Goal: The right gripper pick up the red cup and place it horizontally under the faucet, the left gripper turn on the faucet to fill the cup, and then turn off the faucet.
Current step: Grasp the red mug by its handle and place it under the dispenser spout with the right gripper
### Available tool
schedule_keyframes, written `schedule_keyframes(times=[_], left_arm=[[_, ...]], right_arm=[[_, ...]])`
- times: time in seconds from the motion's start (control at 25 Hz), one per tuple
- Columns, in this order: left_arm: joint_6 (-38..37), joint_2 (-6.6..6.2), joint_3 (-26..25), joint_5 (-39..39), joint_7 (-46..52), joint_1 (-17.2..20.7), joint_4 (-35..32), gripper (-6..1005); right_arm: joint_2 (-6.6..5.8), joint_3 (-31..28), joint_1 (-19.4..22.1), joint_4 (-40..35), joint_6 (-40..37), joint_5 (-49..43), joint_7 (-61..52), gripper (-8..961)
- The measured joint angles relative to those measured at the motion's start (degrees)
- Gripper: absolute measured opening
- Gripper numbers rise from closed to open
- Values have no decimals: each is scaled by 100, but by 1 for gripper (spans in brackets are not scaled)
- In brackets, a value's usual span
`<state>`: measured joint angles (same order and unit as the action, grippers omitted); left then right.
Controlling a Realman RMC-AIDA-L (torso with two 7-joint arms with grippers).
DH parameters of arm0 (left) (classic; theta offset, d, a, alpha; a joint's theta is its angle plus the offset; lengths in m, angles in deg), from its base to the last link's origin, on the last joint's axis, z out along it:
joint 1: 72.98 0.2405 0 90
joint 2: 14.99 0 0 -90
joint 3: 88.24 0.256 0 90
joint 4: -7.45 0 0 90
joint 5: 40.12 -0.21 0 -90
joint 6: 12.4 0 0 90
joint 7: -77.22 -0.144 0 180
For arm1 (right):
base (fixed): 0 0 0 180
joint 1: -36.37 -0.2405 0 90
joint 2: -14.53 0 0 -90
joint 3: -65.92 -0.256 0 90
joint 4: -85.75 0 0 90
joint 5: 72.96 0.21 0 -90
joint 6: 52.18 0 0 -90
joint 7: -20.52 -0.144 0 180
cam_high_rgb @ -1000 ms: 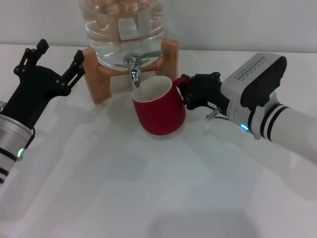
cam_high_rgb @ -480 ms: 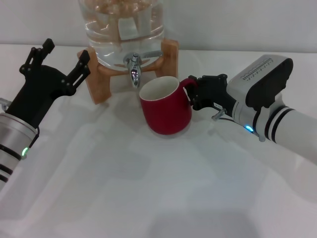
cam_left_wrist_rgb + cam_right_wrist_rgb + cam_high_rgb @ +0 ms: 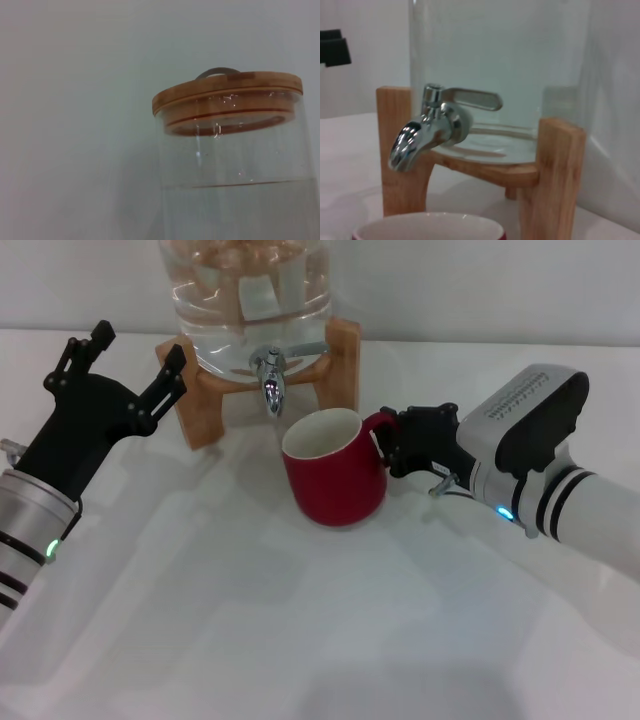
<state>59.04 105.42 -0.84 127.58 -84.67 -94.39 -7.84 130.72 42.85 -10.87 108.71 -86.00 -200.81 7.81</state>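
Cup (image 3: pixel 333 468), clamped by its handle in the right gripper (image 3: pixel 392 443), has drifted right and nearer, no longer under the faucet (image 3: pixel 271 375), while the left gripper (image 3: pixel 135 368) waits, jaws apart.

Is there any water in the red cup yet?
No, it looks empty. The red cup shows a dry white inside, and no water runs from the faucet. The right gripper holds its handle.
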Motion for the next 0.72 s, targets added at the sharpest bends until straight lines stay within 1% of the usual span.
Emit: schedule_keyframes(times=[0.72], left_arm=[[1, 0, -5, 0, 0, 6, 1, 875]], right_arm=[[0, 191, -121, 22, 87, -22, 2, 117]])
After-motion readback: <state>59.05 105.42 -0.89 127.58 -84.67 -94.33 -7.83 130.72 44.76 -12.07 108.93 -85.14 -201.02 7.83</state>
